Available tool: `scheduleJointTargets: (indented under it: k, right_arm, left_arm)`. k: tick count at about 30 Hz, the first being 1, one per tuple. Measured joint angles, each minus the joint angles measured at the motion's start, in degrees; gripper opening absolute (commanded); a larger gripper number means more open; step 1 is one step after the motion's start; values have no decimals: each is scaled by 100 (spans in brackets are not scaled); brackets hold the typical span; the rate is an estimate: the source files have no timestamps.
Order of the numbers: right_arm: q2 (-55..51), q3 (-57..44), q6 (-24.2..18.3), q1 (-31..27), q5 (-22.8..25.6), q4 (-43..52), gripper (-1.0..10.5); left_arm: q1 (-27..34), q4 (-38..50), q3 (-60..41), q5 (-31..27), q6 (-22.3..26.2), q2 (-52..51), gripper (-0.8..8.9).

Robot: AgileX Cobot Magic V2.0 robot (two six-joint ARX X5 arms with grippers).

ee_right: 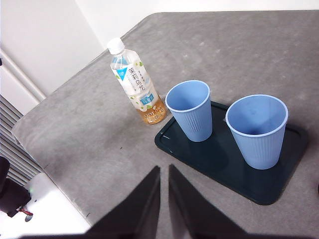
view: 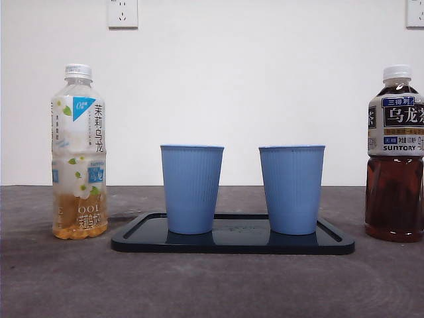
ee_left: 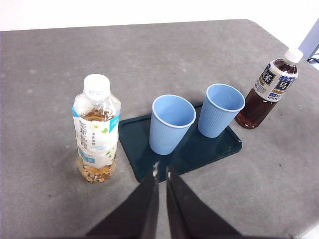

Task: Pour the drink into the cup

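Grey table (view: 53, 278) with dark tray (view: 232, 242) (centre), jasmine tea bottle (view: 79, 152), oolong bottle (view: 395, 154).

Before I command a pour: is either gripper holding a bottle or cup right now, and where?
Nothing is held. The left gripper and right gripper hang above the table with nothing between their jaws; both bottles stand untouched.

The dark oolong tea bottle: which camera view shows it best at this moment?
The front view: the dark oolong tea bottle stands near and large beside the tray, label readable, though the picture's edge clips it slightly. The left wrist view shows it whole but small and far. The right wrist view does not show it.
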Motion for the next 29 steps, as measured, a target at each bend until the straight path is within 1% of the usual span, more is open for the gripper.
scheduleJointTargets:
  k: [6,8,10,13,17,20,26,29]
  right_arm:
    - [0,0,0,0,0,0,24]
    - [0,0,0,0,0,2,24]
    - [0,0,0,0,0,0,24]
    - [0,0,0,0,0,0,24]
    - [0,0,0,0,2,0,24]
    - [0,0,0,0,0,0,24]
    - [0,0,0,0,0,2,24]
    - [0,0,0,0,0,0,24]
  left_arm:
    - [48,11,-2,9,0,-2,24]
    - [323,92,-37,7,0,-50,24]
    - [782,339,-247,7,0,-212,24]
    - [1541,929,-920,0,2,-616,24]
    - [2590,1910,-2378,2,48,-1329,24]
    - [3034,2490,-3381,0,111,-1759,24]
    - [3467,3685,-4996,2,258,-2297,24]
    - [3550,3858,-5394,2,332,-2564,24]
